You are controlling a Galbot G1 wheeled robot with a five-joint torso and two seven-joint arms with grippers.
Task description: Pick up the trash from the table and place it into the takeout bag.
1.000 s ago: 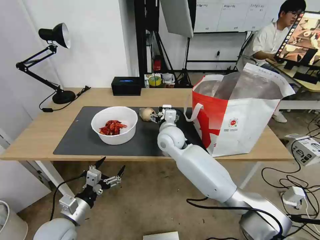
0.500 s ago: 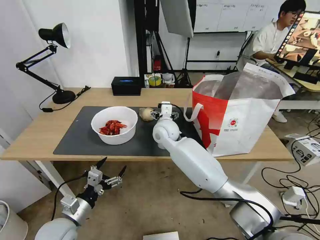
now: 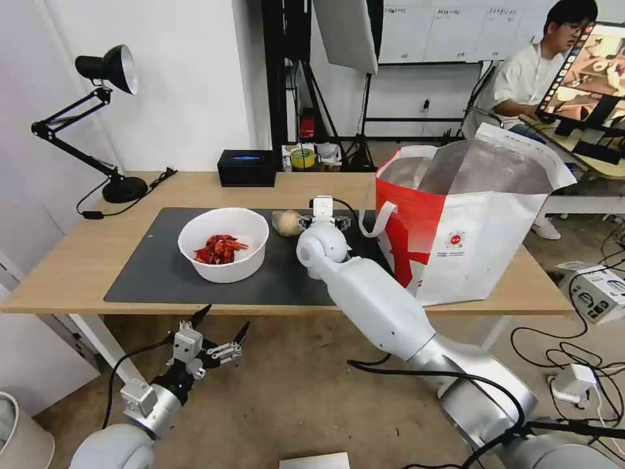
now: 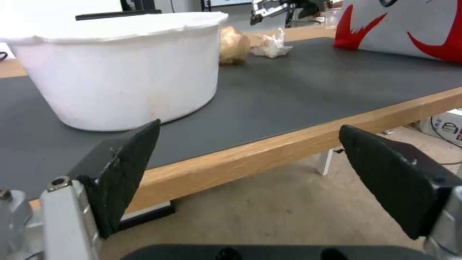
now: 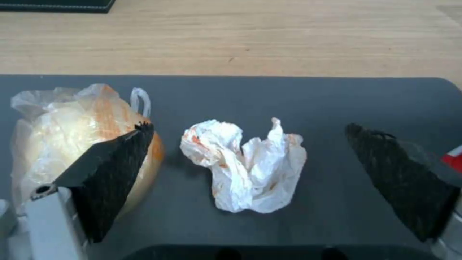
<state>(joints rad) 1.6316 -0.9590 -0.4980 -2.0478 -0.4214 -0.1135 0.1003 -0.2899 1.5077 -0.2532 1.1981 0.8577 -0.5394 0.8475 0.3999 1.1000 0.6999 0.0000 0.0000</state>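
On the table [image 3: 65,267], a white bowl [image 3: 223,244] of red crayfish shells sits on the dark mat [image 3: 163,280]. A beige lump [image 3: 285,222] wrapped in thin plastic lies to the right of the bowl, with a crumpled white tissue [image 5: 245,164] beside it. My right gripper [image 5: 249,127] hangs open just above the tissue, one finger [image 5: 110,169] over the lump [image 5: 72,133]. The red-and-white takeout bag [image 3: 469,221] stands open at the table's right. My left gripper [image 3: 215,332] is open in front of the table's front edge, facing the bowl [image 4: 120,68].
A black desk lamp [image 3: 107,71] stands at the table's back left and a black box [image 3: 247,167] at the back edge. The bag's white loop handle [image 3: 377,218] hangs close to my right wrist. Cables and a power brick [image 3: 573,381] lie on the floor to the right.
My right arm has reached farther over the mat, bringing its open gripper above the tissue beside the lump. The left arm has barely shifted.
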